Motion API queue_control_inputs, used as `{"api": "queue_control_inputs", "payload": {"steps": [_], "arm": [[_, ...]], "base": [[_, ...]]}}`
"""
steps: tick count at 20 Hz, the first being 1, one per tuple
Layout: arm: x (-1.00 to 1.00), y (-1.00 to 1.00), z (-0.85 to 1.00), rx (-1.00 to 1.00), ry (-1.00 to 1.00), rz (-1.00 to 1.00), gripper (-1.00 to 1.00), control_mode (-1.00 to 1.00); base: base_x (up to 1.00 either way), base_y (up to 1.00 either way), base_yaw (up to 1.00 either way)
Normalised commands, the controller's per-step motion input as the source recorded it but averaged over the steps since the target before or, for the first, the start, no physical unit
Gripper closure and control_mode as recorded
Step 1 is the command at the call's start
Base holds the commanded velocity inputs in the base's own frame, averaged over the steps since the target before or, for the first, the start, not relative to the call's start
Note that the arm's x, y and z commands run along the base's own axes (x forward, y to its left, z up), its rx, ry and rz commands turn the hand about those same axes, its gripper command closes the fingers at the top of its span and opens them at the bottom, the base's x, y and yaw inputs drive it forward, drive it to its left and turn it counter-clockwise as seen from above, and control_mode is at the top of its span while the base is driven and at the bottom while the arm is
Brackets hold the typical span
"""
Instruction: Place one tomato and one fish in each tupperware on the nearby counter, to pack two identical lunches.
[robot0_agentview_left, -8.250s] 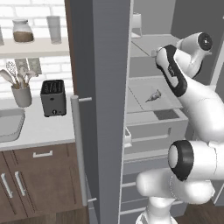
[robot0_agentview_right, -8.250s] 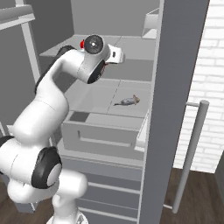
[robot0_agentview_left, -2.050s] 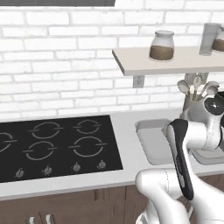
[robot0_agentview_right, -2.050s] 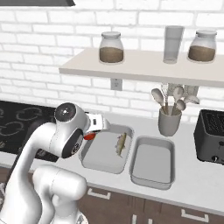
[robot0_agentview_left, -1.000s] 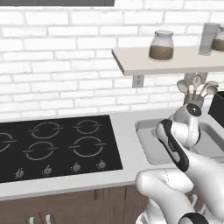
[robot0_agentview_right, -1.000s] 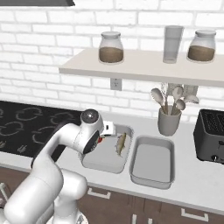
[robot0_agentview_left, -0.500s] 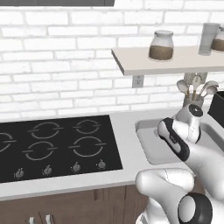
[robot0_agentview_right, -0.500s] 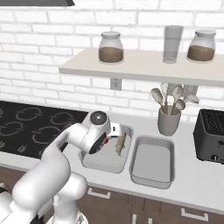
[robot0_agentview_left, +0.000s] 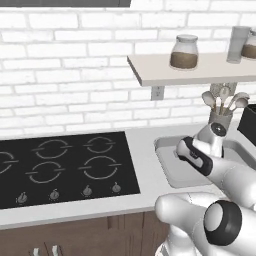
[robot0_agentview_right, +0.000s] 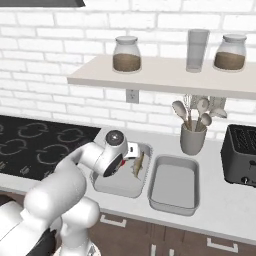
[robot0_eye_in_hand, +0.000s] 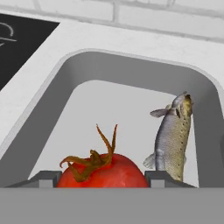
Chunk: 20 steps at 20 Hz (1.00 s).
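Red glossy tomato seemingly clamped in hand; scaly fish beside

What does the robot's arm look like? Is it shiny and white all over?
Mostly white. The arm is made of smooth, rounded, glossy white tube sections with dark grey round caps at the joints. Near the hand there is a small red mark. The gripper ends in two small dark grey finger tips. No cables show.
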Motion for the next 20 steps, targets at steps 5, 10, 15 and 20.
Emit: {"api": "queue_control_inputs", "payload": {"steps": [5,10,15,20], "arm": [[0.19,0.0,-0.09,0.0,0.0,0.0,-1.0,-1.0],[0.0,0.0,0.1,0.0,-0.01,0.0,-1.0,-1.0],[-0.19,0.0,0.5,0.0,-0.04,0.0,-1.0,-1.0],[-0.69,0.07,0.64,-0.01,-0.1,0.0,-1.0,-1.0]], "base": [[0.0,0.0,0.0],[0.0,0.0,0.0],[0.0,0.0,0.0],[0.0,0.0,0.0]]}}
